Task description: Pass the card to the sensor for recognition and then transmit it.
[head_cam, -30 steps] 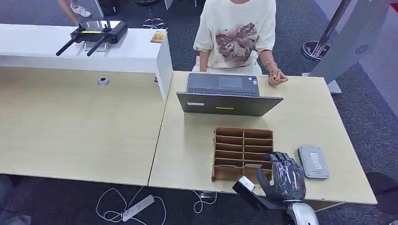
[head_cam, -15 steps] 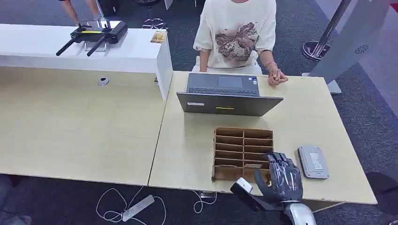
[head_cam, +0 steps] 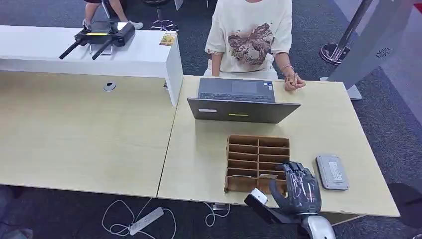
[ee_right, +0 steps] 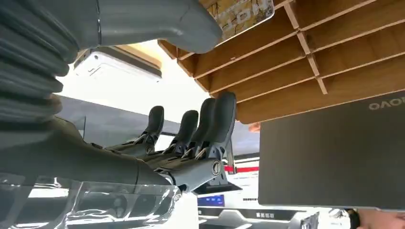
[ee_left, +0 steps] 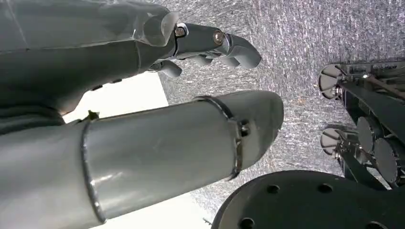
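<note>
A: From the head view, the right hand [head_cam: 297, 188] sits over the near right corner of the wooden rack [head_cam: 258, 162], fingers [head_cam: 298, 174] pointing forward side by side above the nearest slots. The card [head_cam: 269, 176] stands in a near slot, just beside the thumb. The sensor [head_cam: 332, 172], a flat grey box, lies on the worktop [head_cam: 199, 149] just right of the rack, apart from the hand.

B: The right wrist view adds the underside: the fingers [ee_right: 210, 124] are bent and spread from the thumb, with air between them. The card [ee_right: 241, 13] shows there as a patterned edge poking from the rack [ee_right: 305, 62], right by the thumb tip; whether they touch, one cannot tell. Nothing is gripped.

A: And the left hand [ee_left: 210, 43]?

B: The left wrist view has it hanging over grey carpet [ee_left: 296, 62], fingers [ee_left: 239, 50] loosely curled, holding nothing.

A: Farther back, an open laptop [head_cam: 241, 102] stands behind the rack, and a person [head_cam: 251, 35] in a pale printed shirt sits beyond it, one hand on the worktop's far edge. A second pale worktop joins on the left, with a white counter [head_cam: 139, 55] carrying a black device with antennas [head_cam: 102, 36]. A power strip [head_cam: 147, 220] and cables lie on the dark carpet below.
</note>
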`<state>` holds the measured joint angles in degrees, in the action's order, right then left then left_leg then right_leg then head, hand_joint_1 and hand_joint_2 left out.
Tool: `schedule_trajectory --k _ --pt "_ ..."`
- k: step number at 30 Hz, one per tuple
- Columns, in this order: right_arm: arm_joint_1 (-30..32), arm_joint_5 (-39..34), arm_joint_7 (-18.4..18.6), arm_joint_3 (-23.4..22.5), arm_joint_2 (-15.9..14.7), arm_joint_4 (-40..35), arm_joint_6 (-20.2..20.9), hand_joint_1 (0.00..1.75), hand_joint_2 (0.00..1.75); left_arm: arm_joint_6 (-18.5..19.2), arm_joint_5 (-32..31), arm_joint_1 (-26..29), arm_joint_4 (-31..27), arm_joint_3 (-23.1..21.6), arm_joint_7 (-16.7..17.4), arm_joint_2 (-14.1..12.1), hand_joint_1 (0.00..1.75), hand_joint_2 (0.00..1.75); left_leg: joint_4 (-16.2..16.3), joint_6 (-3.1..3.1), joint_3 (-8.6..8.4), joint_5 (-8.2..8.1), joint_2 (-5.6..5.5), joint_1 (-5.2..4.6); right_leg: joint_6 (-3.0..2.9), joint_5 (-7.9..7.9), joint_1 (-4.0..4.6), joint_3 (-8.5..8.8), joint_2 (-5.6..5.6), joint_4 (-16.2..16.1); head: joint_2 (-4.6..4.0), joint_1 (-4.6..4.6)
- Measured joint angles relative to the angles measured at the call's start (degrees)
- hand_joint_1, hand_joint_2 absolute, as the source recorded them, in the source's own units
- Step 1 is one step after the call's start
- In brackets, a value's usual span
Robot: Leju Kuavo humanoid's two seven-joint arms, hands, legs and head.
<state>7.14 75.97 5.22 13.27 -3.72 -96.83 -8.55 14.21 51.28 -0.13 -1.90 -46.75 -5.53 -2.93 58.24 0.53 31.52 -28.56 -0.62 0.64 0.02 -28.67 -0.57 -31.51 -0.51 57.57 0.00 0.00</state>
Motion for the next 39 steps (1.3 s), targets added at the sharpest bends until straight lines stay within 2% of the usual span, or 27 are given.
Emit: schedule_trajectory --k 3,6,22,26,39 --pt "0.01 -0.11 0.00 -0.13 -0.02 -0.02 -0.09 0.82 1.75 0.00 -0.22 -0.01 0.00 -0.15 0.04 0.00 0.00 0.00 0.00 0.00 -0.01 0.00 0.00 0.00 0.00 0.00 0.00 0.00 0.00 0.00 0.00 0.00" --pt "0.00 -0.11 -0.09 -0.31 -0.02 -0.07 -0.11 0.89 1.75 0.02 -0.28 -0.03 0.00 -0.65 0.30 -0.13 0.00 0.00 0.00 0.00 0.00 0.00 0.00 0.00 0.00 0.00 0.00 0.00 0.00 0.00 0.00 0.00" --pt "-3.02 -0.02 -1.16 0.13 0.35 1.33 0.48 0.87 1.75 -0.44 0.24 -0.12 -0.11 -1.16 0.79 -0.22 0.00 0.00 0.00 0.00 0.00 0.01 0.00 0.00 0.00 0.00 0.00 0.01 0.00 0.01 0.00 0.00" --pt "-3.93 -0.13 -1.38 0.28 0.37 2.03 0.61 0.96 1.75 -0.44 0.44 -0.14 -0.11 -1.31 0.83 -0.22 0.00 0.00 0.00 0.00 0.00 0.01 0.00 0.00 0.00 0.00 0.00 0.01 0.01 0.01 0.00 0.00" --pt "-5.56 -1.55 -2.32 1.14 0.35 4.83 1.01 0.96 1.75 -0.39 0.59 -0.17 -0.33 -2.40 1.05 -0.61 0.00 0.00 0.00 0.00 -0.01 0.01 0.00 0.00 -0.01 0.01 0.00 0.00 0.00 0.01 0.00 0.00"
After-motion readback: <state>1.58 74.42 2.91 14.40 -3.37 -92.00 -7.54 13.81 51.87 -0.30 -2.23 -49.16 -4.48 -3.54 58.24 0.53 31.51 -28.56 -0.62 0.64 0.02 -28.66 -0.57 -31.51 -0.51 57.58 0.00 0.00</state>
